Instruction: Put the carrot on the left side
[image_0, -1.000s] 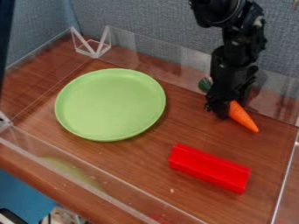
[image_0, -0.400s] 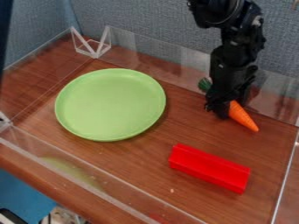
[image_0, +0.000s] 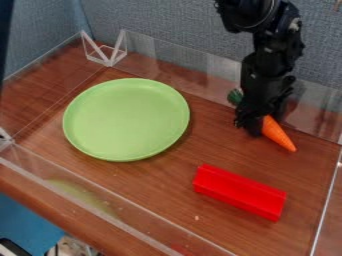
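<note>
Over on the left, a green plate (image_0: 126, 119) sits on the wooden tabletop (image_0: 160, 175). Front and centre-right, a red block (image_0: 239, 191). Far right, the black end effector (image_0: 259, 122) points straight down, clenched on the carrot (image_0: 278, 133), tip resting low by the tabletop.

A robot lab bench: wooden tabletop (image_0: 160, 180) within clear acrylic walls (image_0: 174, 48), toy props.

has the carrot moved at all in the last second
No. The carrot lies at the same spot relative to the red block and the green plate, with the gripper shut on its stem end.
</note>
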